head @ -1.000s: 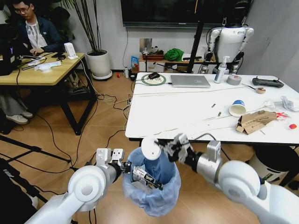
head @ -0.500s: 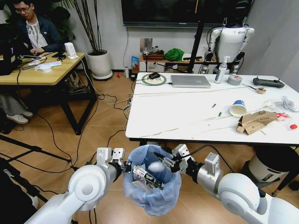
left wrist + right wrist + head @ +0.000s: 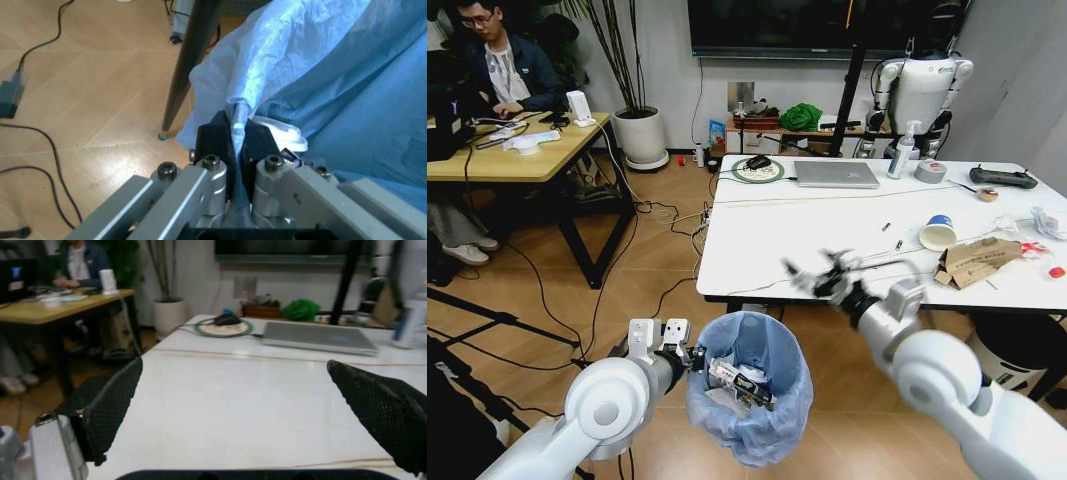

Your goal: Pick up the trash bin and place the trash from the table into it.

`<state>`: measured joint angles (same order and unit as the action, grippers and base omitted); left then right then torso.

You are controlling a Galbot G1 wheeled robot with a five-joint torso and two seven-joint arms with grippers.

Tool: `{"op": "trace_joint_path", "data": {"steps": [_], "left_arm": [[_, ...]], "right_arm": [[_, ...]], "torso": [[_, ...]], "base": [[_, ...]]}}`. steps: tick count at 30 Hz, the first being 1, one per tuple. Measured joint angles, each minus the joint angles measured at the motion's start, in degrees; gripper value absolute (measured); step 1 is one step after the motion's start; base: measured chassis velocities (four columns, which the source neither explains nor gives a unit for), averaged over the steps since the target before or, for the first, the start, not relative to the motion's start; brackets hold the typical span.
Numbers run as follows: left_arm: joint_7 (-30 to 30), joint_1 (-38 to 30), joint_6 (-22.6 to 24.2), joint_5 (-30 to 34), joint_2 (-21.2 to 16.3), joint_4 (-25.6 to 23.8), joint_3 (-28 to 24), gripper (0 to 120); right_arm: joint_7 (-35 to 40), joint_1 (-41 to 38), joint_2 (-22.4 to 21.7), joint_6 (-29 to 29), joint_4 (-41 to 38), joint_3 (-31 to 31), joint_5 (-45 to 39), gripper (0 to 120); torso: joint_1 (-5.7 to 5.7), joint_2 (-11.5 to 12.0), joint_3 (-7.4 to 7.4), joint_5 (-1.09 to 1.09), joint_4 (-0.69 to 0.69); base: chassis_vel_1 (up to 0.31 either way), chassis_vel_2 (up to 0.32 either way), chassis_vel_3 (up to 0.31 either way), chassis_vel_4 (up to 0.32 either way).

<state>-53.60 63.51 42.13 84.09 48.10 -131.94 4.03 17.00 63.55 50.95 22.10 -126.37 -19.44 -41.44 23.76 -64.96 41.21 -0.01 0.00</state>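
The trash bin (image 3: 749,385), lined with a light-blue bag, hangs just in front of me with litter inside it. My left gripper (image 3: 689,358) is shut on its rim; the left wrist view has the fingers (image 3: 235,135) pinching the bag's edge (image 3: 320,75). My right gripper (image 3: 819,272) hovers open and holds nothing above the front edge of the white table (image 3: 807,235). Its black pads (image 3: 113,405) stand wide apart over the table top (image 3: 253,405). Trash lies at the table's right: a paper cup (image 3: 936,232), torn cardboard (image 3: 974,260), crumpled paper (image 3: 1047,222) and red wrappers (image 3: 1032,246).
A grey laptop (image 3: 834,174), a tape roll (image 3: 928,171), a pump bottle (image 3: 898,150) and a black controller (image 3: 999,178) sit along the table's far side. A larger bin (image 3: 1002,350) stands under the table at right. Cables cross the floor by a wooden desk (image 3: 517,150).
My right gripper let a white piece of trash fall into the bin, then rose and moved forward over the table's front edge. The left gripper has kept hold of the rim.
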Motion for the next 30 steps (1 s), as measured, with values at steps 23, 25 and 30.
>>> {"op": "trace_joint_path", "data": {"steps": [23,25,30], "left_arm": [[0.04,0.5,0.0,0.26,-0.58,-1.13,0.09,0],[0.04,0.51,0.0,0.25,-0.73,-1.22,0.09,0],[0.05,0.59,0.0,0.24,-0.96,-1.46,0.12,0]], "right_arm": [[-4.27,14.66,12.87,-0.32,-1.88,-17.43,8.37,100],[-4.27,14.76,12.99,-0.34,-1.89,-17.63,8.37,100],[-4.27,15.06,13.0,-0.39,-1.89,-17.95,8.33,100]], "torso": [[-0.01,0.0,-0.01,0.01,0.0],[0.0,0.0,0.0,0.02,0.0],[-0.01,-0.01,0.0,0.01,0.0]], "base": [[-0.038,-0.034,0.04,0.036],[-0.098,-0.097,0.088,0.104],[-0.095,-0.086,0.087,0.078]]}}
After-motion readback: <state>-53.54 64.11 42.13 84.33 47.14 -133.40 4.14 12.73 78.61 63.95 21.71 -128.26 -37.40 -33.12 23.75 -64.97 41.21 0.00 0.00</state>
